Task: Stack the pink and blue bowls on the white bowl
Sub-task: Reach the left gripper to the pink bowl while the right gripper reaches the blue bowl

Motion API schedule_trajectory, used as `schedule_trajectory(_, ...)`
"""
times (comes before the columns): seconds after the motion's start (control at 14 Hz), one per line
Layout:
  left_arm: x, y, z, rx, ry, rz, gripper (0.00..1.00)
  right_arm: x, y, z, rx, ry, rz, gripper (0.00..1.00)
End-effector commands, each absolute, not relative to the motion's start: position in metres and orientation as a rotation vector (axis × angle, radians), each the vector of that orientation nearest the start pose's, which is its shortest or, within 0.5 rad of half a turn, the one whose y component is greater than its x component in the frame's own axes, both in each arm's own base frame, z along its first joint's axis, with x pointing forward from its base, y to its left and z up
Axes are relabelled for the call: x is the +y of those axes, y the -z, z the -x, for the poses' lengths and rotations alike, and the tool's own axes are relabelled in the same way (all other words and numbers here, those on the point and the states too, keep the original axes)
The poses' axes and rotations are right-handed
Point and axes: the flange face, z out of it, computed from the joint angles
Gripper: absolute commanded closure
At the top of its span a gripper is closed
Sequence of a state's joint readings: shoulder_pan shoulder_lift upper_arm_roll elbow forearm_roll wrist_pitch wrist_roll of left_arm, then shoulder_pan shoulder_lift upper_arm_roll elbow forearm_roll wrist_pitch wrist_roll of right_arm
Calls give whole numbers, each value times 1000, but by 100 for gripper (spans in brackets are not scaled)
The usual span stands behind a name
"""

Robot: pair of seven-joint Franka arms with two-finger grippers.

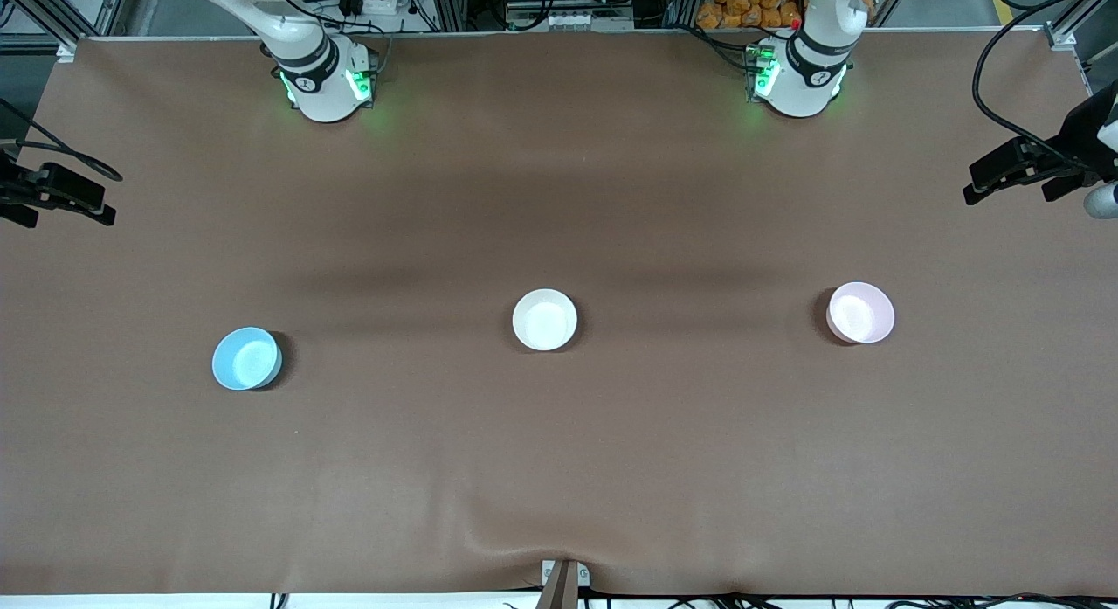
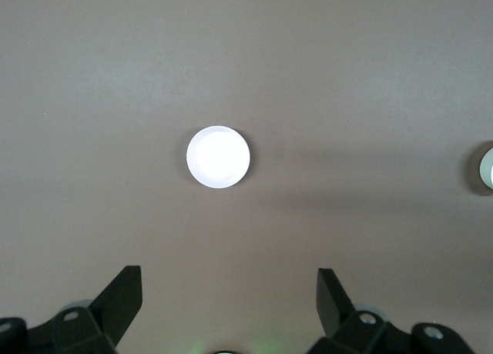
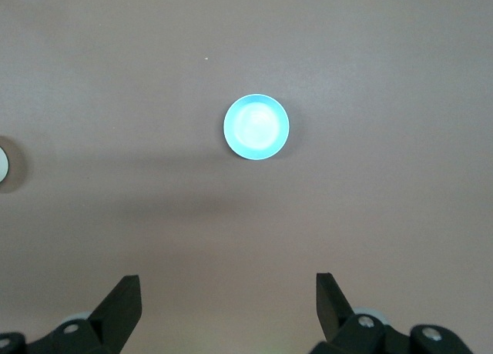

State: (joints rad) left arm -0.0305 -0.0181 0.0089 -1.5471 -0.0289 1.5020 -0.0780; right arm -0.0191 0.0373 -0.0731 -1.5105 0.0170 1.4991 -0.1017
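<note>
Overhead, both grippers hang high and empty. Left gripper [image 2: 229, 292]: fingers spread wide, touching nothing, over the pink bowl [image 1: 860, 313] at the left arm's end of the table. Right gripper [image 3: 228, 296]: likewise spread wide, holding nothing, over the blue bowl [image 1: 247, 358] at the right arm's end. White bowl [image 1: 545, 320] sits mid-table between the two, well apart from each; blue bowl lies a little nearer the front camera than the others. All three upright, none nested. Judgement: stacking not begun, first pick not yet made. Next move likely calls for one arm to descend and pinch a coloured bowl's rim, one finger inside and one outside, then carry it to the white bowl.
</note>
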Motion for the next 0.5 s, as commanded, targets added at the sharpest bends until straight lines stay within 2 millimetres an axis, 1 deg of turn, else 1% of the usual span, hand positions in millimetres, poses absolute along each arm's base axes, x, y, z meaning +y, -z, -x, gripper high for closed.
schedule_trajectory(0.0, -14, -643, -543, -81, -30, 3158, 0, -49, -626, -556, -11, -71, 3120, 0)
schedule_trajectory(0.29, -12, -640, -544, -83, -40, 3162, 0, -49, -626, -556, -13, -74, 3120, 0)
schedule_trajectory(0.36, -11, -635, -547, -88, -57, 3160, 0, -49, -626, -556, -13, -74, 3120, 0)
schedule_trajectory(0.43, -11, -622, -553, -81, -93, 3158, 0, -50, -626, -555, -9, -74, 3120, 0)
